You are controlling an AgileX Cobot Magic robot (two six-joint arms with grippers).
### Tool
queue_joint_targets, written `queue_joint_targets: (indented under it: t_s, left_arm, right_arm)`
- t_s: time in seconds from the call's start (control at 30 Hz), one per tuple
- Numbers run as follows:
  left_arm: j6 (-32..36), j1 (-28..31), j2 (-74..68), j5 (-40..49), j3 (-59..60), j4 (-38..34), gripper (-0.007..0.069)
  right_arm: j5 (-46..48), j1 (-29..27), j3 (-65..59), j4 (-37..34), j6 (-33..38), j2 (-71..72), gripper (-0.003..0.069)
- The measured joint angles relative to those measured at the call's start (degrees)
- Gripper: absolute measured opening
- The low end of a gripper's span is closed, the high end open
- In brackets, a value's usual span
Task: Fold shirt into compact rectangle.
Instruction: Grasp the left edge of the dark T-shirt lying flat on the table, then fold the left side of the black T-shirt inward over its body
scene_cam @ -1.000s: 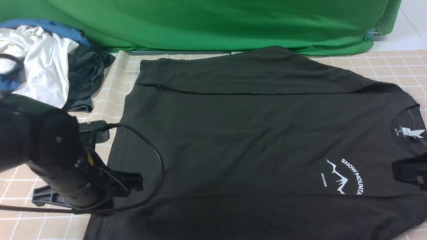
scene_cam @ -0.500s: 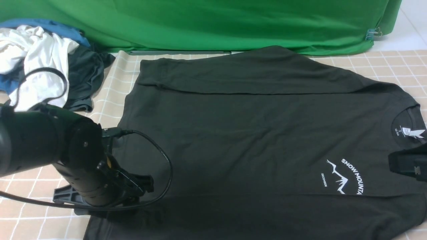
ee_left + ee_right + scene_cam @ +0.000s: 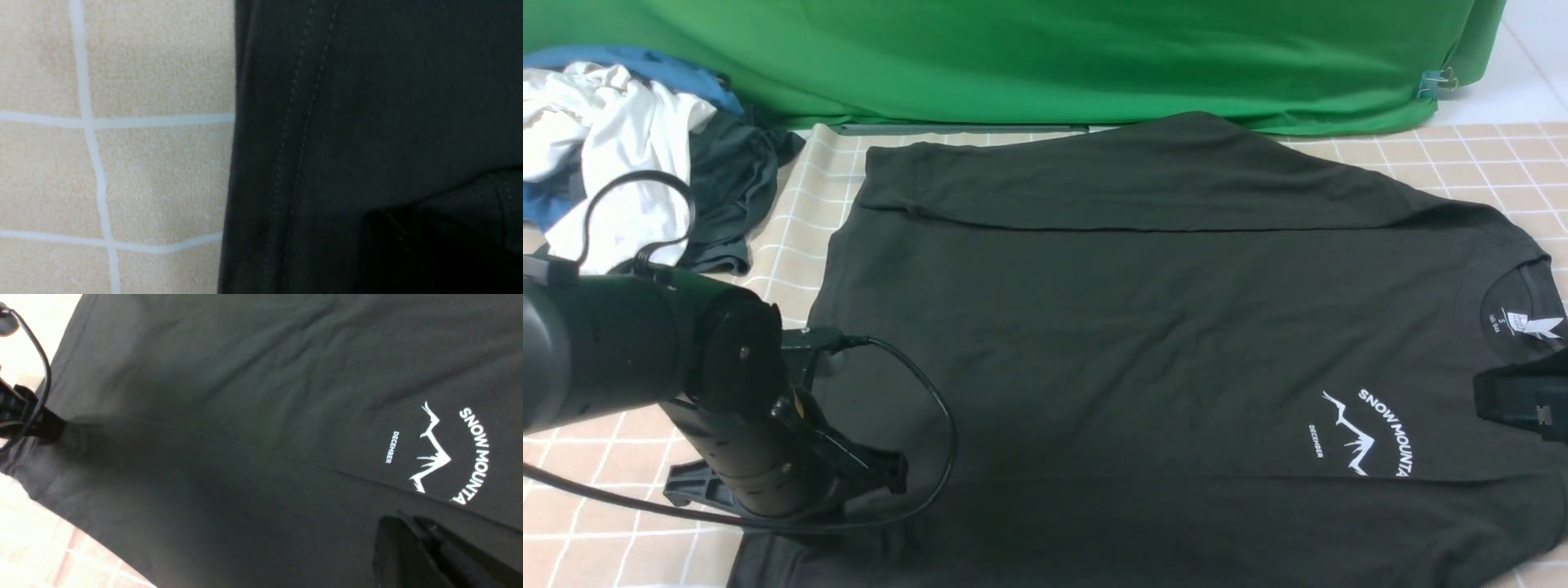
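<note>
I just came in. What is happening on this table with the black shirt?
A two-armed robot is folding the black shirt, which lies spread on the checked table cover. Its far side is already folded inward. The left gripper is down at the hem end, and the right gripper, jaws closed, is raised near the collar; whether either pinches cloth is unclear. A pile of other clothes sits at the far left.

White "SNOW MOUNTA" and small "DECEMBER" on the shirt [image 3: 1094, 327] chest; neck label [image 3: 1517, 321] print unreadable.

Black shirt [image 3: 1094, 327] spread flat, collar rightward, far side folded in, white mountain print.
</note>
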State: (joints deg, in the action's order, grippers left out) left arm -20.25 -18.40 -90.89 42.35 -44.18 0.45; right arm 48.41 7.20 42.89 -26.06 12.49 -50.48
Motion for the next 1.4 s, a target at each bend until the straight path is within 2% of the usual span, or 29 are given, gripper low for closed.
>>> queue_joint_targets:
  t_s: [0.23, 0.5, 0.7, 0.9, 1.17, 1.4]
  left_arm:
    - [0.3, 0.0, 8.8, 6.8, -3.8, -1.0, 0.0032]
    - [-1.7, 0.0, 15.2, 8.1, -15.0, 0.3, 0.0032]
    - [-3.1, 0.0, 8.7, 8.3, -24.2, 6.4, 0.0032]
    - [-6.5, 0.4, 1.2, 6.4, -28.4, 11.9, 0.0032]
    - [-7.4, 3.3, -6.9, 3.7, -33.2, 13.4, 0.0032]
    - [-7.5, 4.7, -12.0, -2.7, -34.6, 16.1, 0.0032]
  right_arm:
    - [0.2, 0.0, 0.0, 0.0, 0.9, 0.0, 0.0069]
    - [-1.7, 0.0, 0.0, -0.1, 1.1, 0.0, 0.0074]
    - [-2.5, 0.0, 0.0, -0.2, 1.1, 0.0, 0.0090]
    - [-2.5, 0.0, 0.0, -0.2, 1.1, 0.0, 0.0092]
    - [-2.5, 0.0, 0.0, -0.6, 1.1, 0.0, 0.0102]
    - [-2.5, 0.0, 0.0, -0.6, 1.1, 0.0, 0.0108]
